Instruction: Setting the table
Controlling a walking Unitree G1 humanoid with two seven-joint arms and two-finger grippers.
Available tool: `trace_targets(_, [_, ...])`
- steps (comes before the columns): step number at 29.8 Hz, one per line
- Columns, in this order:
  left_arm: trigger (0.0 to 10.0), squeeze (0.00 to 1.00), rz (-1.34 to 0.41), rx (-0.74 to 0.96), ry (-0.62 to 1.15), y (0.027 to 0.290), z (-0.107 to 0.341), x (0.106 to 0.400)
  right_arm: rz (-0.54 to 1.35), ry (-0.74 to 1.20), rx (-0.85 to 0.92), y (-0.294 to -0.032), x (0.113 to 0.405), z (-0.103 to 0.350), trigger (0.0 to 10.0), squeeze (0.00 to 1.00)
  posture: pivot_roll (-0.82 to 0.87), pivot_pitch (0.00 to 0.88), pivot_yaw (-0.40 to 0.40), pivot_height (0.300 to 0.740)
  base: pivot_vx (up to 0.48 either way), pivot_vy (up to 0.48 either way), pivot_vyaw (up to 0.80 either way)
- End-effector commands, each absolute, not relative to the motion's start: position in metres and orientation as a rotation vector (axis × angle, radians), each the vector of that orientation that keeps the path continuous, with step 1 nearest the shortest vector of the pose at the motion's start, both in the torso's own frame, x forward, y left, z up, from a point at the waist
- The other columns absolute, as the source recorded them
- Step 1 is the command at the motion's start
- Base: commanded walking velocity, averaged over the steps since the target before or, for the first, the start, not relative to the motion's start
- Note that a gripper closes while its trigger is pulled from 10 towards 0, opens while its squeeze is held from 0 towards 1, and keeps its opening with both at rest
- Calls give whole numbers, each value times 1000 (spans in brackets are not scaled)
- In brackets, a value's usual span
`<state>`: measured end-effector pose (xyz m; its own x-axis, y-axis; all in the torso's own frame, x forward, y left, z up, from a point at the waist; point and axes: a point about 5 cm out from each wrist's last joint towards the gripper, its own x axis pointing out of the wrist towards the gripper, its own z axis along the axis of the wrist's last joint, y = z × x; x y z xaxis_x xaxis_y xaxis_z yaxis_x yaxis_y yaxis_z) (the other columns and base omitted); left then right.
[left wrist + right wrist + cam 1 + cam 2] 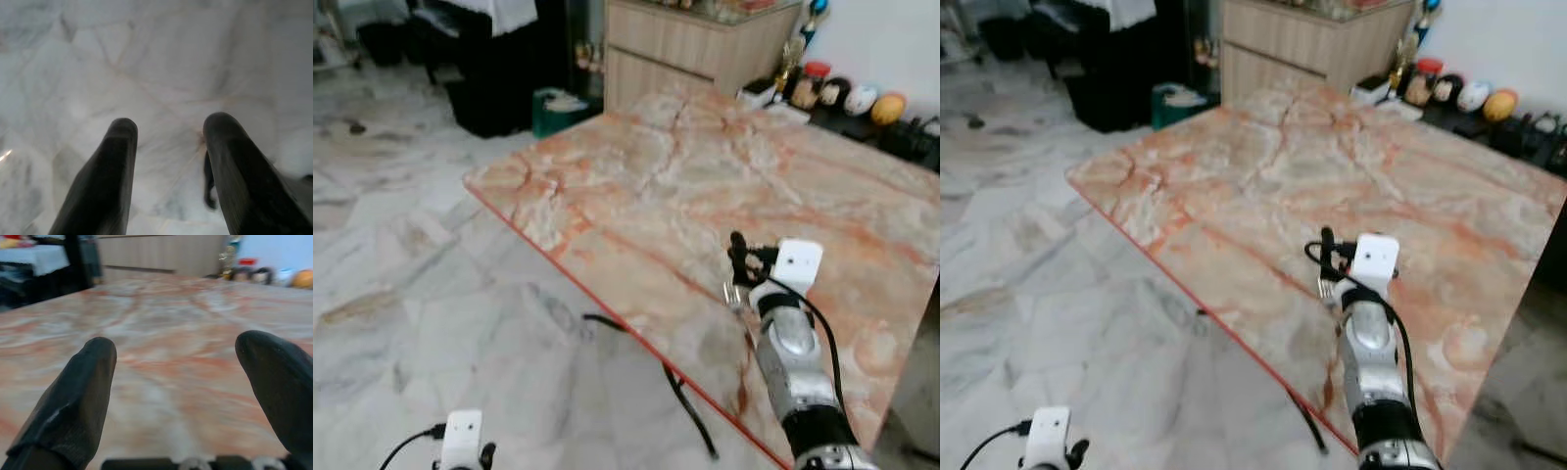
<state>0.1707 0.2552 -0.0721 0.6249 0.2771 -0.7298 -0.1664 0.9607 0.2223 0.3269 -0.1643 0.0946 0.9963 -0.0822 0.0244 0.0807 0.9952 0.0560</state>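
From the left eye view we see a table (636, 176) with a pink and orange marbled top standing on a pale marble floor (401, 284). Our right gripper (736, 264) reaches out over the table's near part, well inside the red edge, at the end of the silver arm. Beyond the far corner stands a wooden cabinet (695, 44), and a row of small jars and round objects (842, 96) lines the wall past the far edge. Our left gripper (475, 458) hangs low over the floor, well apart from the table.

The right eye view gives the same scene, the right gripper (1324, 257) above the tabletop.

In the left wrist view the left gripper (168, 129) has its two black fingers spread apart with nothing between them, pale floor tiles beneath.

In the right wrist view the right gripper (176, 350) is wide open and holds nothing; the marbled tabletop (166, 313) stretches away under it toward the cabinet.
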Motion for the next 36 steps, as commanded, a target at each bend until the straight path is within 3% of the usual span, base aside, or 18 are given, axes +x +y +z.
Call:
trace_targets(1, [10000, 0, 261, 132, 885, 253, -76, 164, -81, -26, 46, -167, 323, 94, 10000, 0, 70, 0, -36, 740, 0, 0, 0])
trace_targets(11, [10000, 0, 258, 139, 880, 253, -75, 166, -84, -25, 34, -173, 313, 96, 10000, 0, 59, 0, -31, 740, 0, 0, 0])
trace_targets(20, [10000, 0, 240, 153, 891, 252, -77, 164, 41, 85, -88, -184, 270, 106, 10000, 0, 17, 0, -16, 740, 0, 0, 0])
trace_targets(31, [10000, 0, 237, 152, 881, 252, -76, 165, -4, 77, -51, -186, 275, 114, 10000, 0, 31, 0, -29, 740, 0, 0, 0])
trace_targets(36, [10000, 0, 245, 150, 889, 251, -77, 162, 79, 205, -88, -176, 272, 109, 10000, 0, 26, 0, -27, 740, 0, 0, 0])
